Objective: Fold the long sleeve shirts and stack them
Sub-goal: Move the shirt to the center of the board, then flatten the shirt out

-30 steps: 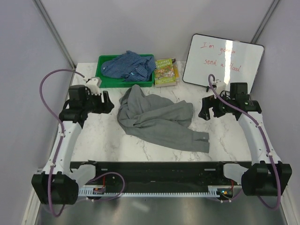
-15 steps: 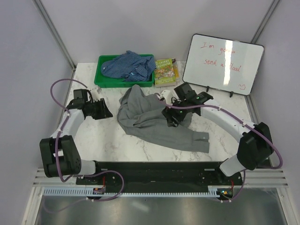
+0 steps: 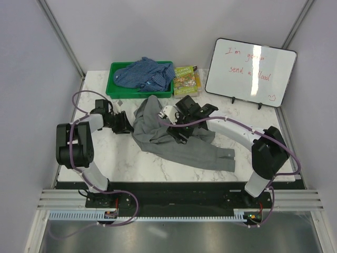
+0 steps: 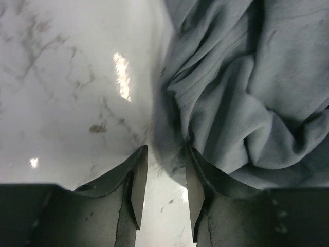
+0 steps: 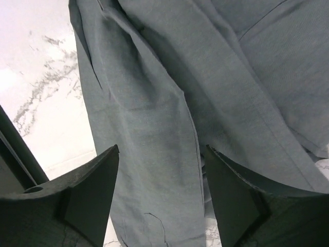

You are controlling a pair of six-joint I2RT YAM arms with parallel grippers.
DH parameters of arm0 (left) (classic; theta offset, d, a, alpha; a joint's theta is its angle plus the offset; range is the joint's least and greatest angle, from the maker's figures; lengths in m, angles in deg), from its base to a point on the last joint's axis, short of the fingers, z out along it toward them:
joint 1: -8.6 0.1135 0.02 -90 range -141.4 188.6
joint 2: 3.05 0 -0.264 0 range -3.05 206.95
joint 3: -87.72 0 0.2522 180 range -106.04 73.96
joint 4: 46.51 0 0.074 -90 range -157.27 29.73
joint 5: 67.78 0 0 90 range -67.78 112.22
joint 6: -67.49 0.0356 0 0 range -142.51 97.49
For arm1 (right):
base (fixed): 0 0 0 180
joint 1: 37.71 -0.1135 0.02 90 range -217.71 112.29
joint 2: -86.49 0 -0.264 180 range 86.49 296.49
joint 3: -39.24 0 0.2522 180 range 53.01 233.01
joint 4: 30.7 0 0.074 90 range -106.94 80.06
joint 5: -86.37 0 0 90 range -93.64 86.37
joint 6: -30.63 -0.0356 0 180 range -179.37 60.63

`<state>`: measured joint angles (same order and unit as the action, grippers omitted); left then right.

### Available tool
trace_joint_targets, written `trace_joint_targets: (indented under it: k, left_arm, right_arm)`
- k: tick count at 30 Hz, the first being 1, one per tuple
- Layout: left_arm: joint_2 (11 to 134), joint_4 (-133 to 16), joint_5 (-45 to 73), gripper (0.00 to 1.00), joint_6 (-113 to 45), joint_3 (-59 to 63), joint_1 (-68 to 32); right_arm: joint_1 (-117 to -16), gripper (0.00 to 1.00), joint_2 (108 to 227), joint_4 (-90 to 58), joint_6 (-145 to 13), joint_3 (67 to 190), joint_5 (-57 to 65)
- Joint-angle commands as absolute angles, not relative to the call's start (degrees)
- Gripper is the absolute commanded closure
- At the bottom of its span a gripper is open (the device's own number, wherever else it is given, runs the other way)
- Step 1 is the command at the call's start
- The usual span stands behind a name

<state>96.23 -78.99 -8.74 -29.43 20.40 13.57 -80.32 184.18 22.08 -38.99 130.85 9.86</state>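
The grey shirt [image 3: 202, 148] lies crumpled in the middle of the table [image 3: 118, 158]. Its long axis runs on a slant, from a bunched end just in front of the green tray [image 3: 126, 94] at the back edge down to a flat tail pointing at the front right corner. The blue checked shirt [image 3: 145, 74] sits heaped in that tray, unfolded and well apart from both arms. The left gripper [image 4: 164, 153] is low over the marble at the grey shirt's left edge. Its jaws stand narrowly apart with bare table between them and hold nothing, and the cloth begins right at the tips and spreads away to that gripper's right. The right gripper [image 5: 162, 153] hangs over the middle of the same shirt with jaws wide and empty, a long fold of grey cloth running beneath the gap. Both arms are at the grey shirt, the left nearer its edge, so the likely next step is to pinch that edge and spread the cloth flat. On the whiteboard [image 3: 250, 71] at the back right corner, red handwriting seems to read "I'm gonna send a flood". The book [image 3: 185, 80] beside the tray has a colourful cover whose title is too small to read.
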Motion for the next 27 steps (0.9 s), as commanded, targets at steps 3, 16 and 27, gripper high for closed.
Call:
trace_joint_targets:
  k: [3,16,27]
  left_arm:
    - [101.09,-75.12,-8.19,0.57,-30.77,18.33,10.27]
    - [88.80,-88.04,-13.37,0.98,-23.22,1.73,17.65]
    - [91.08,-100.51,-22.94,0.98,-23.32,-28.16,10.62]
  right_arm:
    - [-80.77,0.20,186.06,18.13,-38.80,125.43,9.20]
    - [-94.20,1.00,183.87,13.22,-44.77,128.58,23.60]
    - [-83.45,0.02,175.09,12.95,-51.36,143.11,30.38]
